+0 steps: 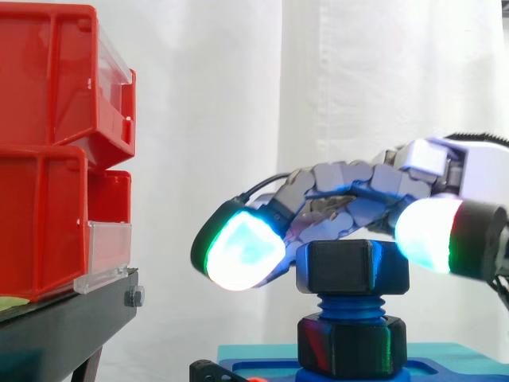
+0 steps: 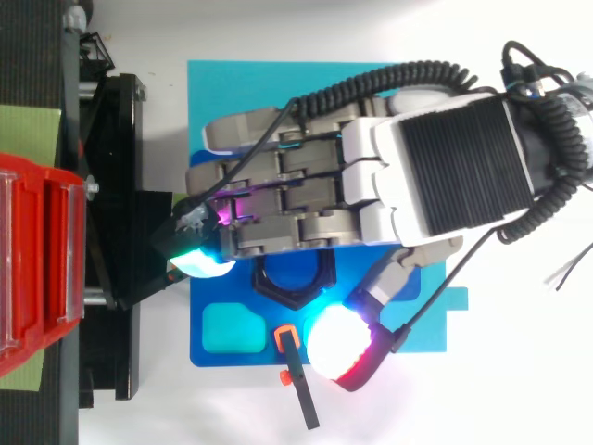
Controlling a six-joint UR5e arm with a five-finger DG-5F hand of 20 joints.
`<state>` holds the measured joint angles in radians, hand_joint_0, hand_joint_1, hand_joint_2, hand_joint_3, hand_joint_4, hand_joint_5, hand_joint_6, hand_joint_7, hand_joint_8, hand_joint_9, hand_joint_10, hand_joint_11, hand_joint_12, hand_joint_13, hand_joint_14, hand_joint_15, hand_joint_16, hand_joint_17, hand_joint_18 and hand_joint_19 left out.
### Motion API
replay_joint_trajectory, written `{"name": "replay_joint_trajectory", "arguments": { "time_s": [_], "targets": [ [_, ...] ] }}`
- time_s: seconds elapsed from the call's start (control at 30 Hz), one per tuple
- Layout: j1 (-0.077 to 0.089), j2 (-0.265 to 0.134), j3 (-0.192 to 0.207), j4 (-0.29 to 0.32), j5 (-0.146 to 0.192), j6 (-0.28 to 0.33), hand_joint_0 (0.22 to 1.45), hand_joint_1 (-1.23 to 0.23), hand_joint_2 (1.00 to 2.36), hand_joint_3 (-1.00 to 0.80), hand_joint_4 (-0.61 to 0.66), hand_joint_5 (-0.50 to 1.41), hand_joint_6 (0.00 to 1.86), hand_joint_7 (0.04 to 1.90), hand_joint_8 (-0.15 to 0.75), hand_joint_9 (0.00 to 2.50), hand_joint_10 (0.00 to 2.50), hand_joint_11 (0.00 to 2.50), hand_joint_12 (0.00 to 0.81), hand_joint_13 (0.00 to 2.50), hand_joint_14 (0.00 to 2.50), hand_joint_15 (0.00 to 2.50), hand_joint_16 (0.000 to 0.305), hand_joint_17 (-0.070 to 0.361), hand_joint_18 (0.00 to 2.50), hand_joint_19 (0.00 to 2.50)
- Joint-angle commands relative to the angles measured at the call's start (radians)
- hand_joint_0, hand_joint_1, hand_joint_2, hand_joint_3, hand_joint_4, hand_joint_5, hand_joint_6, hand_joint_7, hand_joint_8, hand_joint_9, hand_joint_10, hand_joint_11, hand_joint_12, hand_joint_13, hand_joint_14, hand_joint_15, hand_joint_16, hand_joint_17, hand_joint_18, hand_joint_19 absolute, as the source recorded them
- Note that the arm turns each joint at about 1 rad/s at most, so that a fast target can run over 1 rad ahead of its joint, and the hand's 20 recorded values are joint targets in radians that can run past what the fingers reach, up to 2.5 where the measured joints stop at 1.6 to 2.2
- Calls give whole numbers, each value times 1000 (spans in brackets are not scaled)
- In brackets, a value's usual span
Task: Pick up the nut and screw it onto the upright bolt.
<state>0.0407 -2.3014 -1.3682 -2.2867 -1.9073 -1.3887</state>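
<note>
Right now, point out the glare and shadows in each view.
Side view: glow from the hand burns out to white, while the nut beneath looks flat black. Top view: the same glow blows out white, rimmed red, and spills cyan onto the blue base; the white table shows only faint, soft shadows.

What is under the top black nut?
Blue bolt threads, then another black hex piece on the blue base. That piece hides the bolt's bottom.

Nut (image 1: 352, 267): black matt plastic. Bolt (image 1: 350, 305): blue plastic, ribbed thread. Base plate (image 2: 222, 102): blue matt plastic, smooth. Bins (image 1: 48, 79): red glossy plastic w/ clear plastic label strips (image 1: 107, 255). Curtain (image 1: 358, 79): white cloth. Hand (image 2: 454, 162): grey/white matt plastic shells, black ribbed back; pads (image 1: 238, 251) smooth, translucent.
</note>
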Motion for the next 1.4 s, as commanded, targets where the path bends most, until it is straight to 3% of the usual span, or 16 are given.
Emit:
{"name": "replay_joint_trajectory", "arguments": {
  "time_s": [0.0, 0.03, 0.07, 0.2, 0.63, 0.87, 1.13, 1.37],
  "targets": [
    [-2, -16, 34, -8, -2, 22, 467, -169, 1000, -500, 180, -86, 502, 742, 200, 717, 0, 0, 230, 516, 0, 0, 29, 65, 196, 0],
    [-2, -18, 43, -16, -2, 23, 467, -170, 1000, -500, 182, -86, 502, 744, 200, 717, 0, 0, 230, 516, 0, 0, 29, 65, 196, 0],
    [-7, -18, 63, -63, -10, 27, 467, -170, 1000, -500, 183, -85, 503, 752, 203, 719, 0, 0, 230, 519, 0, 0, 29, 65, 196, 0],
    [-8, -18, 63, -106, -12, 25, 468, -170, 1000, -500, 189, -83, 503, 781, 204, 720, 0, 0, 231, 523, 0, 0, 29, 65, 203, 0],
    [-8, -18, 64, -97, -16, 25, 469, -167, 1000, -500, 195, -78, 503, 825, 209, 739, 0, 0, 232, 543, 0, 0, 29, 66, 216, 0],
    [-8, -16, 64, -94, -29, 25, 467, -162, 1000, -500, 180, -92, 502, 723, 204, 737, 0, 0, 233, 545, 0, 0, 30, 67, 221, 0],
    [-5, -16, 64, -94, -38, 25, 467, -162, 1000, -500, 184, -95, 502, 731, 205, 734, 0, 0, 232, 545, 0, 0, 30, 67, 223, 0],
    [-4, -15, 90, -100, -58, 25, 467, -162, 1000, -500, 187, -94, 503, 781, 208, 738, 0, 0, 233, 546, 0, 0, 30, 67, 224, 0]
  ]
}}
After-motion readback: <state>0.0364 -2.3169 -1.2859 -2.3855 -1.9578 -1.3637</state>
